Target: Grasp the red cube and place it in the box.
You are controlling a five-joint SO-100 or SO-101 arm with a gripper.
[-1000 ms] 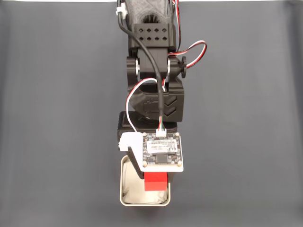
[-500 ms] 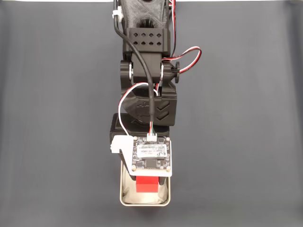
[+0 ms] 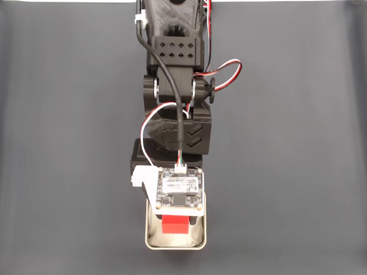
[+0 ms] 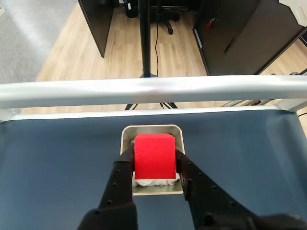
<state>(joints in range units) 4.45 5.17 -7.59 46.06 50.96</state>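
Gripper (image 4: 154, 165) clamped on the red cube (image 4: 154, 155), which hung directly over the open tin box (image 4: 126, 135), inside its rim outline, so release lay straight down.

Fixed view straight down over arm; wrist view close, forward along claw (image 4: 154, 160) — both share box (image 3: 200, 243).

One red cube (image 4: 154, 155), one box (image 4: 126, 135), and one hand (image 4: 154, 163) with two fingers (image 4: 123, 167).
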